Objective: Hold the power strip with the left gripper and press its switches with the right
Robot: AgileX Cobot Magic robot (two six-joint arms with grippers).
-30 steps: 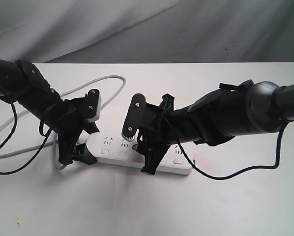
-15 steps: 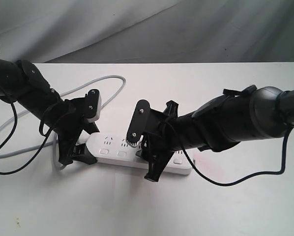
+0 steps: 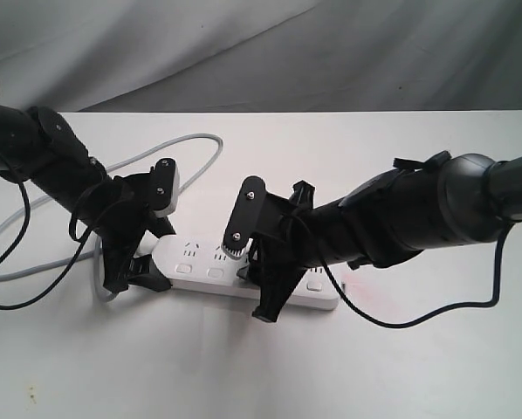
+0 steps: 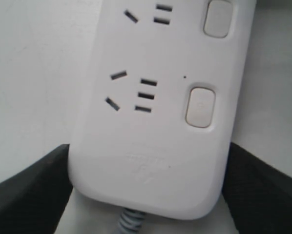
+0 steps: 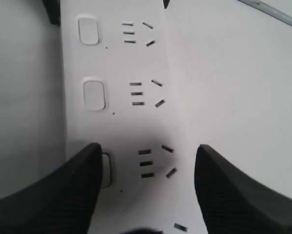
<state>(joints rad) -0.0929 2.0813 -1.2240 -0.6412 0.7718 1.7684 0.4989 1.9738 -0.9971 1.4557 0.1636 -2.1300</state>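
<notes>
Nudged along the strip (image 3: 195, 257), right fingers (image 5: 48, 195) hover wide apart, empty.
One overlaps the third switch (image 5: 107, 170); left fingers (image 4: 29, 195) clamp its cord end on the table (image 3: 374, 367).

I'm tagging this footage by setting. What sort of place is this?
Probably a robot lab or a test bench for recording, not a home. There is a bare white table against a crumpled grey cloth backdrop. The only thing on it is a power strip, worked by the black left arm and right arm.

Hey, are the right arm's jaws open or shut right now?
Open. On the right gripper, the jaws stand wide apart above the power strip, a socket showing between them.
</notes>
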